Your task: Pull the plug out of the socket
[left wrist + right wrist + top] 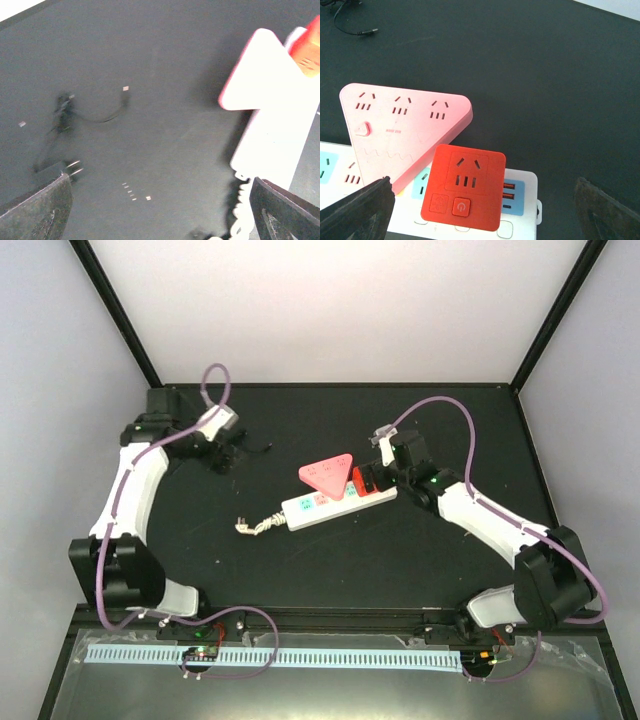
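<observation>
The socket, a long white power strip [320, 508] with pastel outlet faces and a bundled-up white cord ending in a plug, lies mid-table. A pink triangular adapter plug [328, 473] and a red square adapter plug [366, 483] sit on its right half. My right gripper [385, 478] hovers open just above the red plug [465, 187]; its fingers [360, 210] stand wide on either side, touching nothing. The pink plug [395, 130] overlaps the strip [520, 210] to the left. My left gripper [235, 452] is open and empty at the back left, with the strip [275, 145] at its right.
A thin black cable [255, 448] with a small two-pronged plug [60, 167] lies on the black tabletop by the left gripper. It also shows at the top left of the right wrist view [350, 25]. Black frame posts and white walls ring the table.
</observation>
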Robot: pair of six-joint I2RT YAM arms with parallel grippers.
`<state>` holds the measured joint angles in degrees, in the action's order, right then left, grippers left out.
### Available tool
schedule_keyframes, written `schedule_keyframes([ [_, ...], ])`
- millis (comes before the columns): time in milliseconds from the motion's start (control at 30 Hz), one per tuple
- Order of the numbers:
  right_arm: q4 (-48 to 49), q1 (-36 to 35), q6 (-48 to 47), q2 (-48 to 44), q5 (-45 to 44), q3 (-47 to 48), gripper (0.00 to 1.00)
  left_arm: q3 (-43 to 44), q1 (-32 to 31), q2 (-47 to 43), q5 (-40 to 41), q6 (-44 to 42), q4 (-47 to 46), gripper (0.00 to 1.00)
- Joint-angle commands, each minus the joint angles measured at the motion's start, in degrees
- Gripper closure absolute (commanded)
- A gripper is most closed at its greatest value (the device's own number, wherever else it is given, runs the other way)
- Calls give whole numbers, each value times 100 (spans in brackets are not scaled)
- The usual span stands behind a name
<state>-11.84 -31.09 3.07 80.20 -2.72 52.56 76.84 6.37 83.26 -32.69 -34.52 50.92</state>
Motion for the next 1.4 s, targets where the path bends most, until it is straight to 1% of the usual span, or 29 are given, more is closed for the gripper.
schedule_keyframes([
  [0,-95,69,-59,-173,92,-14,0,-510,-902,-497,164,-228,-197,1],
  [167,-188,67,24,-44,139,-26,0,-1189,-1793,-755,497,-47,-802,4],
  [267,-208,57,53,69,232,-28,0,-1506,-2168,-688,838,-159,-1019,4],
  [300,-199,58,60,108,251,-21,0,-1555,-2249,-614,895,-201,-1030,6],
  [433,-228,60,105,354,239,79,0,-1481,-2449,-232,1011,-257,-938,17],
  [533,-323,46,177,565,268,157,0,-1390,-2668,43,1275,-303,-873,28],
  [800,-340,47,263,937,150,171,0,-1528,-3226,404,1525,-359,-1333,53],
  [900,-347,30,272,1062,14,231,0,-1594,-3439,591,1672,-332,-1460,60],
  [1133,-222,-60,394,1135,-285,204,2,-1737,-3922,824,2183,-348,-1765,63],
  [1233,-92,-105,425,1136,-329,151,5,-1783,-3952,885,2283,-389,-1881,64],
  [1367,-119,-134,482,1282,-293,315,7,-1801,-3960,1000,2372,-528,-1941,70],
])
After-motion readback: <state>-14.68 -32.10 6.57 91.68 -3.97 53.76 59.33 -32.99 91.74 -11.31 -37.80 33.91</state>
